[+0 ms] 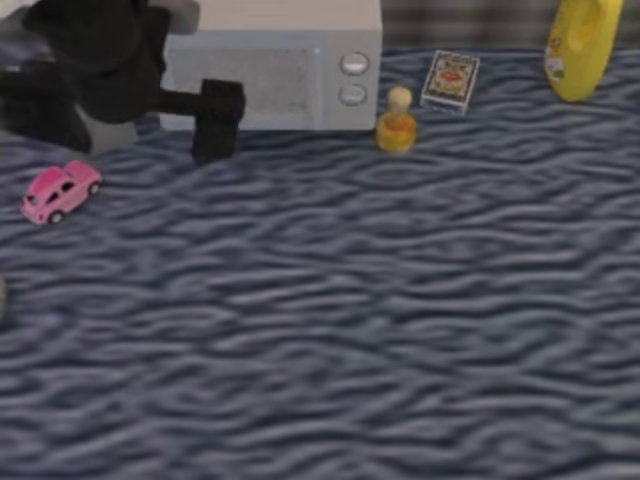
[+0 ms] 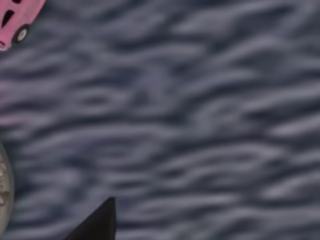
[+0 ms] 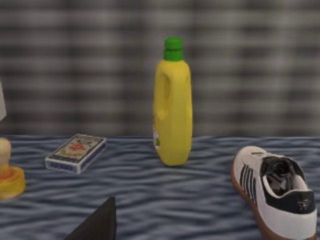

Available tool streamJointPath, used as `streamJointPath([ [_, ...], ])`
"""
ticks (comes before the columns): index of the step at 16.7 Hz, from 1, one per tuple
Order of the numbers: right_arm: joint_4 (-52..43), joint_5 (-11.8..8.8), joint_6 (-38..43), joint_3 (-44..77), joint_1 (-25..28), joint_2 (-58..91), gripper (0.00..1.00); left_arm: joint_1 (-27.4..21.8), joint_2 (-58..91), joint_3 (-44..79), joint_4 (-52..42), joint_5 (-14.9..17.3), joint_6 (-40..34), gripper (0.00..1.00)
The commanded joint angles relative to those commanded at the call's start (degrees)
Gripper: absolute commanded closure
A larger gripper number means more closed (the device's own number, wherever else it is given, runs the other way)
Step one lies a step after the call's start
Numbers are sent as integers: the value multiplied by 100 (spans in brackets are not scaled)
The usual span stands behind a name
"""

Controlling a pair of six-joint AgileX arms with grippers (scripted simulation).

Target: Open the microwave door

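Observation:
The light-grey microwave (image 1: 270, 20) stands at the back left of the table. Its door (image 1: 245, 80), with a speckled mesh window, lies flush against the front, beside the two-knob panel (image 1: 352, 80). My left gripper (image 1: 218, 120) hangs just in front of the door's left part; whether it touches the door is unclear. In the left wrist view a single dark finger (image 2: 100, 225) shows over bare cloth, with nothing held. My right arm is out of the top view. One finger (image 3: 100, 222) of it shows over the cloth, holding nothing.
A pink toy car (image 1: 60, 190) sits at the left. A small yellow bottle (image 1: 397, 122) stands before the knob panel, with a card box (image 1: 450, 78) beside it. A tall yellow bottle (image 1: 583, 45) stands back right, and a white shoe (image 3: 275, 190) lies near it.

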Motion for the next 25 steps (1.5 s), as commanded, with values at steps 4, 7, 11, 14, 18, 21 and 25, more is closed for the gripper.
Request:
streamJointPath([
  [4,0,0,0,0,0,0,0,-417,1997,2433,-1009,-303,-478,0],
  [7,0,0,0,0,0,0,0,-664,3076,4175,-1415,-506,-838,0],
  [11,0,0,0,0,0,0,0,-898,3971,6034,-1575,-725,-1268,0],
  [14,0,0,0,0,0,0,0,-996,4308,6840,-1538,-833,-1494,0],
  [18,0,0,0,0,0,0,0,-1026,4418,7108,-1503,-869,-1576,0],
  [21,0,0,0,0,0,0,0,-1026,4418,7108,-1503,-869,-1576,0],
  [25,0,0,0,0,0,0,0,-964,4430,6881,-1271,-842,-1520,0],
])
